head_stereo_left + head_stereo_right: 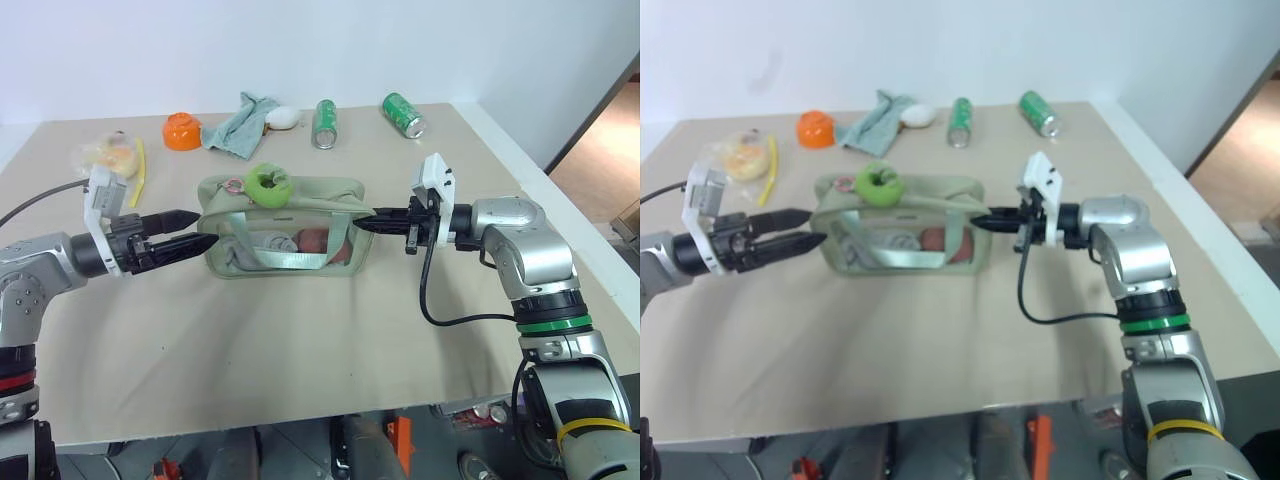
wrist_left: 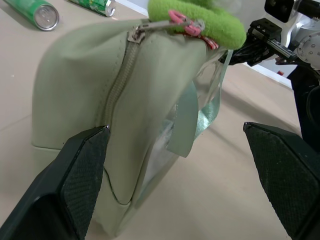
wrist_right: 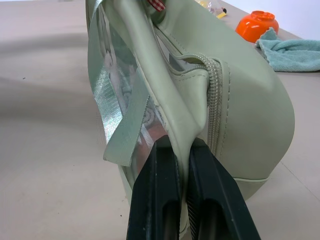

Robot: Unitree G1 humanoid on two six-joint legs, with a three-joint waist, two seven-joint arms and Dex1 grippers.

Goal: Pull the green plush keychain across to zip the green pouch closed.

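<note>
The green pouch (image 1: 322,192) stands mid-table with its clear side panel facing me and folded items inside. On top, toward its left end, sits the green plush keychain (image 1: 268,184), clipped by a pink clasp to the zipper pull (image 2: 135,34). My left gripper (image 1: 203,228) hangs level at the pouch's left end, open, one of its fingers (image 2: 75,175) beside the end wall. At the opposite end my right gripper (image 1: 365,222) is shut on the pouch's fabric edge (image 3: 175,120), beside the zipper's end (image 3: 215,100).
Along the far side lie an orange bowl (image 1: 181,131), a grey-green rag (image 1: 240,124), a white object (image 1: 283,118) and two green cans (image 1: 325,123) (image 1: 404,114). A bag of yellow food (image 1: 105,152) sits far left. The table's right edge (image 1: 545,190) is close to my right arm.
</note>
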